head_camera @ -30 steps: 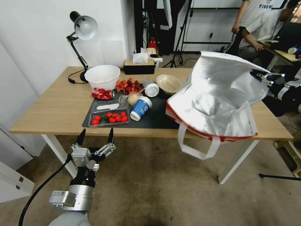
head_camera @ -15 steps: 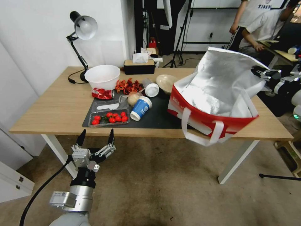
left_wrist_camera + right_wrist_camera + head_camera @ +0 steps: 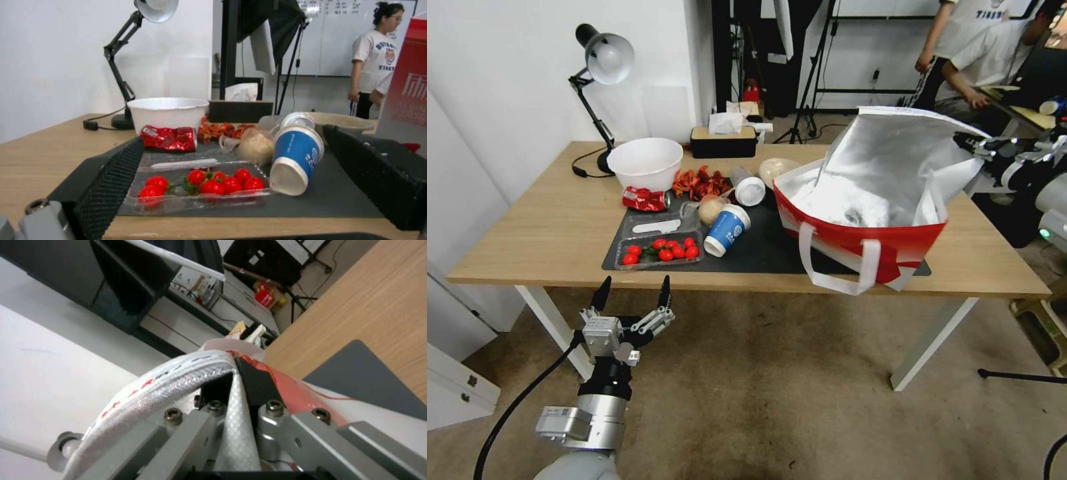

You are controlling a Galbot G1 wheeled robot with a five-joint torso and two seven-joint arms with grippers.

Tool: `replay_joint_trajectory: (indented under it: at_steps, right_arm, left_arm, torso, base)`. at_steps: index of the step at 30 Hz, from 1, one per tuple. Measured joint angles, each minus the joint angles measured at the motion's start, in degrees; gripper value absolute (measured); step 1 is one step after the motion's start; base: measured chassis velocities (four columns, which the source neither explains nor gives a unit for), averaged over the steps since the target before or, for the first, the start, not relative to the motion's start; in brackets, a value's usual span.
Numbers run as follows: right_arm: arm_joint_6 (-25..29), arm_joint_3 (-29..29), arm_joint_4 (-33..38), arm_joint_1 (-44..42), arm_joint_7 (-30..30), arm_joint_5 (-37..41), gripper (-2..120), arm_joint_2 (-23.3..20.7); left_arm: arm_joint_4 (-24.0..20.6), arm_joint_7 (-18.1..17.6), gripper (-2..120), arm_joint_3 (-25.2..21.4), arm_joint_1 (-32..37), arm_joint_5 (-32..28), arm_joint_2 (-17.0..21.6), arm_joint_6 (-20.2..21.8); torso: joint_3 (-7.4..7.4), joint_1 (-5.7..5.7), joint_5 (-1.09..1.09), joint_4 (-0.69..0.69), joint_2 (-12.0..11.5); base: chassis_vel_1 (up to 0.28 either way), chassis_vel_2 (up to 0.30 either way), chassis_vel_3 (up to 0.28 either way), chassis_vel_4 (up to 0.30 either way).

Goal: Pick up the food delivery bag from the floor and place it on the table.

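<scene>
Bag: we are holding the boxy red-and-white foil-lined delivery bag (image 3: pixel 860 213) upright over the light-wood surface's (image 3: pixel 547 233) right end.
Right jaws (image 3: pixel 238 386): clamping its foil-lined fabric at the far-right rim.
Left jaws (image 3: pixel 630 297): gaping, idling near-left.

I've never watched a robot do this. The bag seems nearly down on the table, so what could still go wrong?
The bag sits at the table's near edge, its front handle hanging over; it might tip off once released. The right gripper is clamped on the bag's rim, so the fabric could snag as it lets go. The blue cup lies close by and could get nudged.
</scene>
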Motion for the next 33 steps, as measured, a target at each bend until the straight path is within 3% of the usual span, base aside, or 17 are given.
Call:
replay_joint_trajectory:
  at_steps: [16,33]
  right_arm:
    - [-0.9,-6.9,-4.5,8.0,2.6,-2.8,0,0.8]
    - [-1.7,-7.6,-7.6,8.8,5.3,-5.3,0,1.8]
  left_arm:
    - [0.3,0.0,100,0.0,0.0,0.1,0.4,0.1]
    - [1.5,0.0,100,0.6,-0.3,0.5,0.2,0.0]
  torso:
    - [0.00,0.00,-0.01,0.00,0.0]
    - [0.00,0.00,0.00,0.00,0.0]
  base:
    - [0.000,0.000,0.000,0.000]
    - [0.000,0.000,0.000,0.000]
